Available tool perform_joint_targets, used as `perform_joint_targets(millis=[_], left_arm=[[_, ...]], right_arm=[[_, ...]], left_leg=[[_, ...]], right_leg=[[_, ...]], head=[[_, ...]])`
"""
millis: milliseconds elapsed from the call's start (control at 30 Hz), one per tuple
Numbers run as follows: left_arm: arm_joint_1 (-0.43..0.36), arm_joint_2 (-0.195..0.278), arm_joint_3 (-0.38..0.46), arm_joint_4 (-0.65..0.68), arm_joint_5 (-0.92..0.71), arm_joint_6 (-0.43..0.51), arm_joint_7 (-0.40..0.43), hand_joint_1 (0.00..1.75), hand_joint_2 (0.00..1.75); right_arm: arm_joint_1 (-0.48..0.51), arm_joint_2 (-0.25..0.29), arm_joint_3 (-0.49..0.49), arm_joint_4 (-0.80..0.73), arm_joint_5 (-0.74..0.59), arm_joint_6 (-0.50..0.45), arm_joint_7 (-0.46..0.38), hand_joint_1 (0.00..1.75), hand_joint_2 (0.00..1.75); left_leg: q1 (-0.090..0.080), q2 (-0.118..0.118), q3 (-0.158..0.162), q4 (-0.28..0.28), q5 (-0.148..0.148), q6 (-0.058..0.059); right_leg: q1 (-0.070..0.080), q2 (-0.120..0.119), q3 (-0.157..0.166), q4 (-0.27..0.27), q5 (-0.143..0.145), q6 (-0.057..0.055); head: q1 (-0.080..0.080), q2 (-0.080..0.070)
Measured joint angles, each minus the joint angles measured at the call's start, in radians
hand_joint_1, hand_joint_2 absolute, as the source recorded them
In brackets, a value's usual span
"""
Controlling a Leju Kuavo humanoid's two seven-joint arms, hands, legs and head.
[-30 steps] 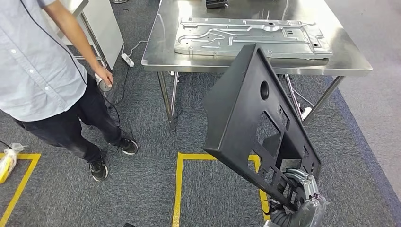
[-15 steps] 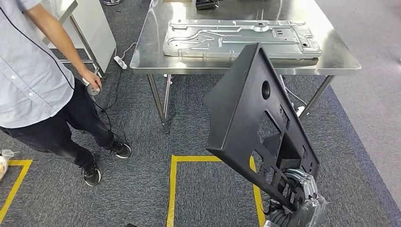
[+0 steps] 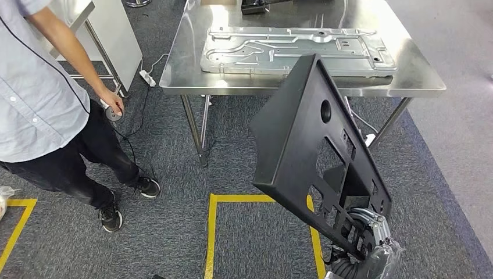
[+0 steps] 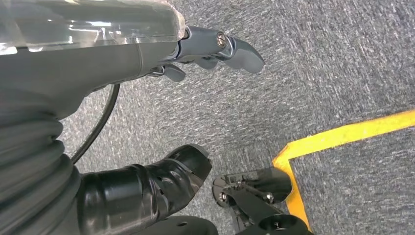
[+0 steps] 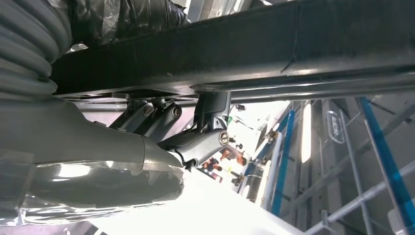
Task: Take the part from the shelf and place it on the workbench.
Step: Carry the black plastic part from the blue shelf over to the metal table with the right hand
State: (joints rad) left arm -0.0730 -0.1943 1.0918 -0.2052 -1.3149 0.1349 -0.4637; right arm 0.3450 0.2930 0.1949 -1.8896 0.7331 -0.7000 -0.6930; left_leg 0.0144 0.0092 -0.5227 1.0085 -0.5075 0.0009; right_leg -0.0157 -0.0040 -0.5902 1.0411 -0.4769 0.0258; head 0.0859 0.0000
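Shifting slightly between frames, the whole view put the steel bench (image 3: pixel 192 75) a little lower, a camera move rather than the things moving. Its metal plate (image 3: pixel 290 49) lay flat. Held tilted and clear of the floor for carrying, the black part (image 3: pixel 302 139) hung gripped at its lower edge by the right robot hand (image 3: pixel 372 232). The left robot hand (image 4: pixel 210 51) hung empty, fingers loosely apart. A person (image 3: pixel 40 99) stood nearby.

Right hand (image 3: pixel 372 235) sat low, at the lower corner of the black part (image 3: pixel 314 145), fingers (image 5: pixel 205 134) clamped on its edge, holding it tilted upward; left hand (image 4: pixel 195 46) hung free of the part, fingers apart, empty.
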Motion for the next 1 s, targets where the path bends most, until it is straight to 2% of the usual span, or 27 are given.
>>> perform_joint_targets(millis=[100, 133, 167, 233, 267, 300, 333, 367, 400, 433, 467, 533, 633, 667, 700, 767, 800, 833, 867, 900, 933, 967, 1000], left_arm=[[-0.002, 0.0, 0.0, 0.0, -0.002, 0.0, 0.0, 0.0, 1.75], [-0.003, 0.0, 0.0, 0.0, -0.003, 0.0, 0.0, 0.0, 1.75], [-0.003, 0.0, 0.0, 0.0, -0.003, 0.0, 0.0, 0.0, 1.75], [-0.002, 0.0, 0.0, 0.0, -0.005, 0.0, -0.001, 0.0, 1.75], [0.0, 0.0, 0.0, 0.0, -0.006, 0.0, -0.001, 0.0, 1.75], [0.001, 0.0, 0.0, 0.0, -0.006, -0.001, -0.001, 0.0, 1.75], [0.002, 0.0, 0.0, 0.0, -0.006, -0.003, -0.001, 0.0, 1.75], [0.003, 0.0, 0.0, 0.0, -0.007, -0.004, -0.001, 0.0, 1.75], [0.003, 0.0, 0.0, 0.0, -0.007, -0.006, -0.001, 0.0, 1.75], [0.003, 0.001, 0.0, 0.0, -0.007, -0.008, -0.001, 0.0, 1.75], [0.002, 0.002, 0.0, 0.0, -0.008, -0.009, -0.002, 0.0, 1.75], [0.0, 0.004, -0.001, 0.0, -0.009, -0.01, -0.002, 0.0, 1.75], [0.001, 0.003, -0.001, 0.0, -0.01, -0.014, -0.002, 0.0, 1.75], [0.001, 0.003, -0.001, 0.0, -0.011, -0.015, -0.002, 0.0, 1.75], [0.0, 0.003, -0.001, 0.0, -0.011, -0.015, -0.002, 0.0, 1.75], [-0.001, 0.003, -0.001, 0.0, -0.012, -0.015, -0.002, 0.0, 1.75], [0.0, 0.003, -0.002, 0.0, -0.012, -0.015, -0.001, 0.0, 1.75], [0.0, 0.003, -0.002, 0.0, -0.012, -0.016, -0.001, 0.0, 1.75], [0.001, 0.002, -0.002, 0.0, -0.012, -0.017, -0.001, 0.0, 1.75], [0.002, 0.002, -0.002, 0.0, -0.012, -0.018, -0.001, 0.0, 1.75], [0.002, 0.001, -0.002, 0.0, -0.012, -0.02, -0.001, 0.0, 1.75], [0.001, 0.001, -0.002, 0.0, -0.012, -0.021, -0.001, 0.0, 1.75], [0.0, 0.001, -0.002, 0.0, -0.012, -0.021, -0.001, 0.0, 1.75]], right_arm=[[0.0, 0.0, 0.0, -0.003, 0.002, 0.0, 0.0, 1.75, 1.75], [-0.001, 0.001, 0.0, -0.004, 0.003, 0.0, 0.0, 1.75, 1.75], [-0.002, 0.001, 0.001, -0.005, 0.003, 0.0, 0.0, 1.75, 1.75], [-0.003, 0.002, 0.001, -0.005, 0.004, 0.0, 0.0, 1.75, 1.75], [-0.004, 0.002, 0.001, -0.005, 0.005, 0.0, 0.0, 1.75, 1.75], [-0.004, 0.002, 0.001, -0.005, 0.005, 0.0, 0.0, 1.75, 1.75], [-0.004, 0.002, 0.001, -0.005, 0.006, 0.0, 0.0, 1.75, 1.75], [-0.004, 0.002, 0.001, -0.005, 0.006, 0.0, 0.0, 1.75, 1.75], [-0.004, 0.002, 0.001, -0.005, 0.008, 0.0, 0.0, 1.75, 1.75], [-0.005, 0.002, 0.001, -0.005, 0.01, 0.0, 0.0, 1.75, 1.75], [-0.006, 0.002, 0.001, -0.005, 0.012, 0.0, 0.0, 1.75, 1.75], [-0.008, 0.002, 0.001, -0.005, 0.015, 0.0, 0.0, 1.75, 1.75], [-0.011, 0.002, 0.0, -0.01, 0.018, 0.0, 0.0, 1.75, 1.75], [-0.012, 0.002, -0.001, -0.012, 0.019, 0.0, 0.0, 1.75, 1.75], [-0.014, 0.001, -0.001, -0.013, 0.02, 0.0, 0.0, 1.75, 1.75], [-0.015, 0.001, -0.003, -0.013, 0.02, 0.0, -0.001, 1.75, 1.75], [-0.014, 0.001, -0.004, -0.013, 0.02, 0.0, -0.001, 1.75, 1.75], [-0.014, 0.001, -0.006, -0.013, 0.021, 0.0, -0.001, 1.75, 1.75], [-0.015, 0.001, -0.006, -0.013, 0.022, 0.0, -0.001, 1.75, 1.75], [-0.015, 0.001, -0.007, -0.014, 0.023, 0.0, -0.001, 1.75, 1.75], [-0.016, 0.001, -0.007, -0.015, 0.024, 0.0, -0.001, 1.75, 1.75], [-0.017, 0.001, -0.007, -0.016, 0.025, 0.0, -0.001, 1.75, 1.75], [-0.018, 0.0, -0.007, -0.018, 0.025, 0.0, -0.001, 1.75, 1.75]], left_leg=[[0.003, 0.002, 0.006, 0.004, -0.011, -0.017], [0.005, 0.001, -0.001, 0.026, -0.025, -0.021], [0.006, 0.001, -0.021, 0.07, -0.049, -0.023], [0.006, 0.0, -0.094, 0.208, -0.107, -0.025], [0.006, 0.0, -0.13, 0.267, -0.122, -0.025], [0.006, 0.0, -0.153, 0.295, -0.117, -0.024], [0.005, 0.0, -0.157, 0.282, -0.09, -0.021], [0.004, -0.001, -0.142, 0.232, -0.047, -0.016], [0.001, -0.002, -0.118, 0.162, -0.003, -0.008], [-0.003, -0.003, -0.093, 0.099, 0.027, 0.0], [-0.007, -0.003, -0.074, 0.054, 0.044, 0.006], [-0.014, -0.004, -0.061, 0.027, 0.041, 0.014], [-0.008, -0.004, -0.041, 0.004, 0.042, 0.025], [-0.005, -0.003, -0.033, -0.005, 0.043, 0.029], [-0.004, -0.002, -0.026, -0.008, 0.041, 0.032], [-0.004, -0.001, -0.018, -0.009, 0.032, 0.035], [-0.004, -0.001, -0.012, -0.008, 0.026, 0.035], [-0.003, -0.002, -0.004, -0.008, 0.02, 0.033], [-0.002, -0.002, 0.007, -0.008, 0.012, 0.03], [-0.001, -0.003, 0.018, -0.007, 0.003, 0.026], [-0.002, -0.003, 0.027, -0.006, -0.006, 0.021], [-0.003, -0.004, 0.033, -0.005, -0.015, 0.015], [-0.004, -0.004, 0.035, -0.005, -0.021, 0.009]], right_leg=[[0.001, 0.005, 0.006, -0.007, -0.003, -0.022], [-0.001, 0.006, 0.01, -0.011, -0.004, -0.029], [-0.001, 0.006, 0.016, -0.014, -0.005, -0.036], [0.003, 0.005, 0.023, -0.014, -0.012, -0.045], [0.006, 0.006, 0.026, -0.014, -0.016, -0.048], [0.009, 0.008, 0.031, -0.014, -0.02, -0.05], [0.011, 0.011, 0.037, -0.014, -0.024, -0.05], [0.013, 0.014, 0.046, -0.014, -0.03, -0.05], [0.015, 0.015, 0.054, -0.014, -0.036, -0.049], [0.018, 0.016, 0.059, -0.013, -0.042, -0.045], [0.018, 0.017, 0.063, -0.013, -0.047, -0.041], [0.016, 0.018, 0.064, -0.014, -0.054, -0.029], [0.014, 0.015, 0.067, 0.0, -0.068, -0.012], [0.013, 0.014, 0.051, 0.036, -0.085, -0.006], [0.01, 0.013, 0.02, 0.093, -0.109, -0.001], [0.005, 0.012, -0.062, 0.22, -0.15, 0.007], [0.003, 0.011, -0.091, 0.254, -0.146, 0.011], [0.0, 0.01, -0.102, 0.25, -0.122, 0.013], [-0.003, 0.009, -0.093, 0.208, -0.08, 0.015], [-0.006, 0.007, -0.071, 0.14, -0.031, 0.015], [-0.005, 0.005, -0.046, 0.078, 0.001, 0.013], [-0.003, 0.004, -0.026, 0.032, 0.019, 0.008], [-0.001, 0.003, -0.016, 0.01, 0.02, 0.001]], head=[[-0.001, 0.0], [-0.001, 0.0], [-0.002, 0.0], [-0.003, 0.0], [-0.003, 0.0], [-0.003, 0.0], [-0.003, 0.0], [-0.003, 0.0], [-0.003, 0.0], [-0.003, 0.0], [-0.003, 0.0], [-0.003, 0.0], [-0.002, 0.0], [-0.002, 0.0], [-0.001, 0.0], [-0.001, 0.0], [-0.001, 0.0], [-0.001, 0.0], [-0.001, 0.0], [-0.001, 0.0], [0.0, 0.0], [0.0, 0.0], [0.0, 0.0]])
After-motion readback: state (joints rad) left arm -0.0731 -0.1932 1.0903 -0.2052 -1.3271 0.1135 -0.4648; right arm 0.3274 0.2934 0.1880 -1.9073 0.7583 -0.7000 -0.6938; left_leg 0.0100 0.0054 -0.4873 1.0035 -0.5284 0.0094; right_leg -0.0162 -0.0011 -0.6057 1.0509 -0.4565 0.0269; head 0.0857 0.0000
